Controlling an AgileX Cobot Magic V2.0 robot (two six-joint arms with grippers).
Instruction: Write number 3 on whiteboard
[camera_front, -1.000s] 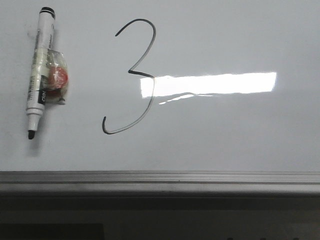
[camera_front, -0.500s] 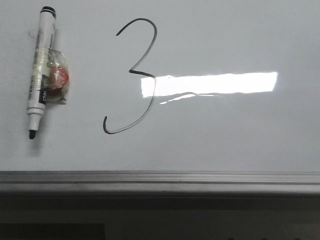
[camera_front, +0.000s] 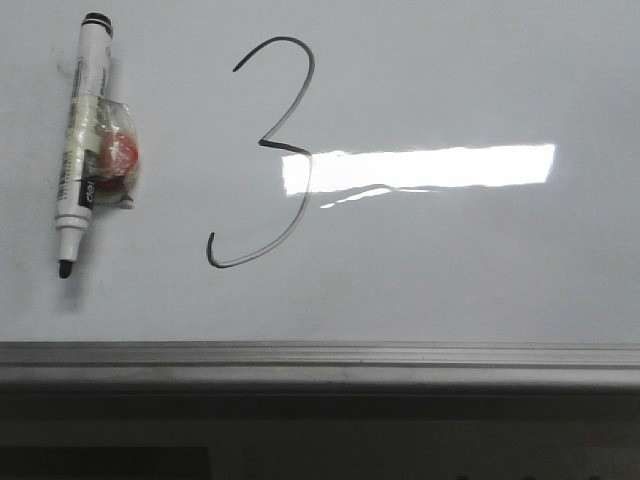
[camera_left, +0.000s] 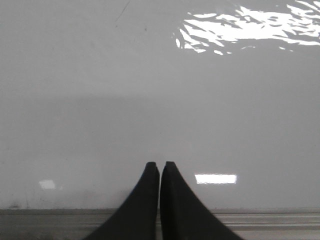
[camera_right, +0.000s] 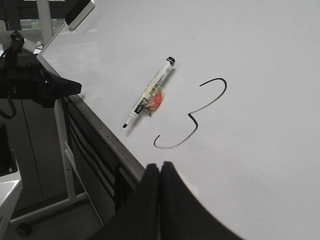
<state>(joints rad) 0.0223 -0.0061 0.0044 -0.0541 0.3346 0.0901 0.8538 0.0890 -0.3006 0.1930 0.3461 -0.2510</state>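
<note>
A thin black number 3 (camera_front: 270, 150) is drawn on the whiteboard (camera_front: 450, 260), left of a bright light reflection; the right wrist view also shows the number 3 (camera_right: 192, 117). A white marker (camera_front: 80, 140) with a black tip and an orange-red lump taped to its barrel lies flat on the board left of the digit, and the marker (camera_right: 150, 92) shows from the right wrist too. My left gripper (camera_left: 160, 165) is shut and empty over the whiteboard (camera_left: 150, 90) near its frame. My right gripper (camera_right: 160, 165) is shut and empty above the board's front edge. Neither gripper appears in the front view.
The grey metal frame edge (camera_front: 320, 362) runs along the front of the board. In the right wrist view, the other arm's dark fingers (camera_right: 55, 87) reach toward the board's left corner, with stand legs and floor (camera_right: 45, 200) beyond the edge.
The digit and marker sit a few pixels further right than a second ago, as if the view shifted slightly. Nothing else has changed.
</note>
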